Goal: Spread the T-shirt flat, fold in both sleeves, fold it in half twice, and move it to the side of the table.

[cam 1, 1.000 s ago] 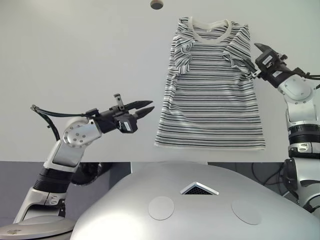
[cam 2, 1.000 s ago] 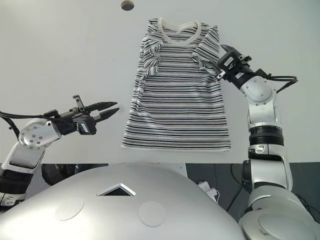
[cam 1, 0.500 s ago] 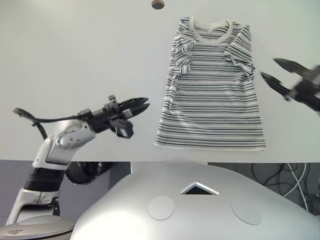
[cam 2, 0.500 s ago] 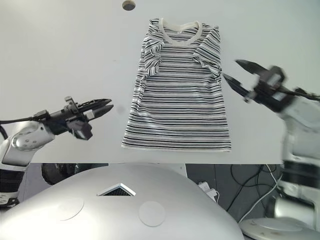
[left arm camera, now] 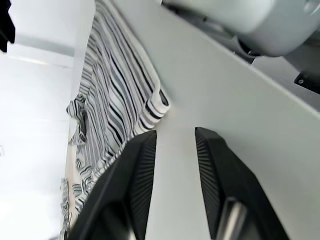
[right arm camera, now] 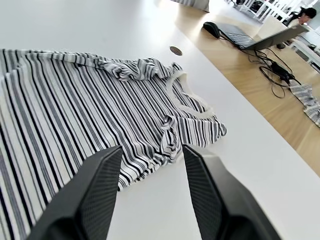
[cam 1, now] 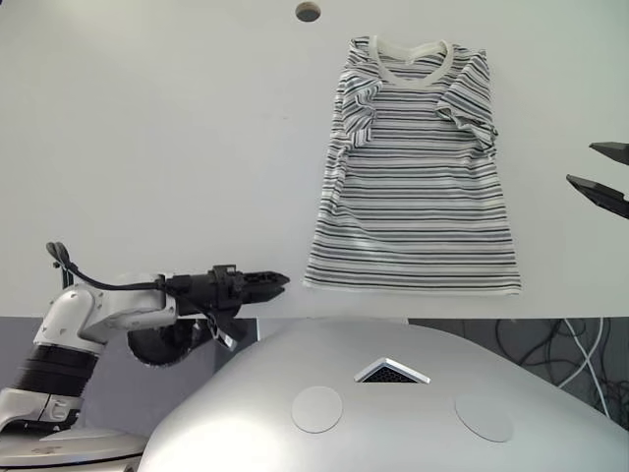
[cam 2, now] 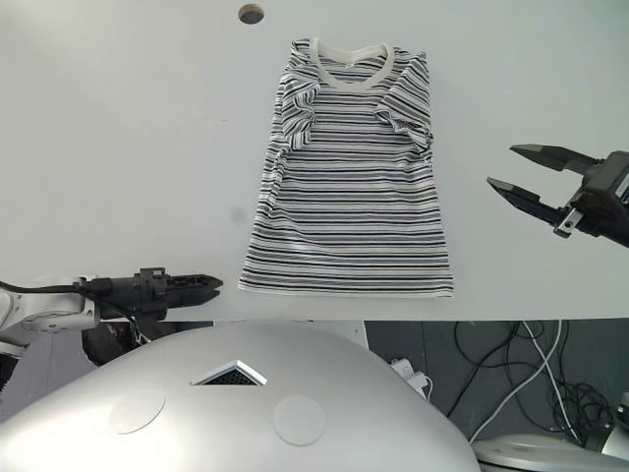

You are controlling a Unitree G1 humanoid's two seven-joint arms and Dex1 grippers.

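You had the T-shirt (cam 1: 413, 167) flat on the bench (cam 1: 147, 147), sleeves tucked in. Both half-folds and the move aside weren't done. Left gripper (left arm camera: 175, 133) and right gripper (cam 2: 501, 165) beside it, both spread apart, empty.

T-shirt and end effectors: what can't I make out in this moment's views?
T-shirt hem: cut off by the right wrist view's edge.
Its sleeves: bunched in the eye views, fabric beneath hidden.
Left end effector opening: edge-on in eye views.
Right end effector wrist: cut off by left eye view's edge.
Round dark spot: too small.
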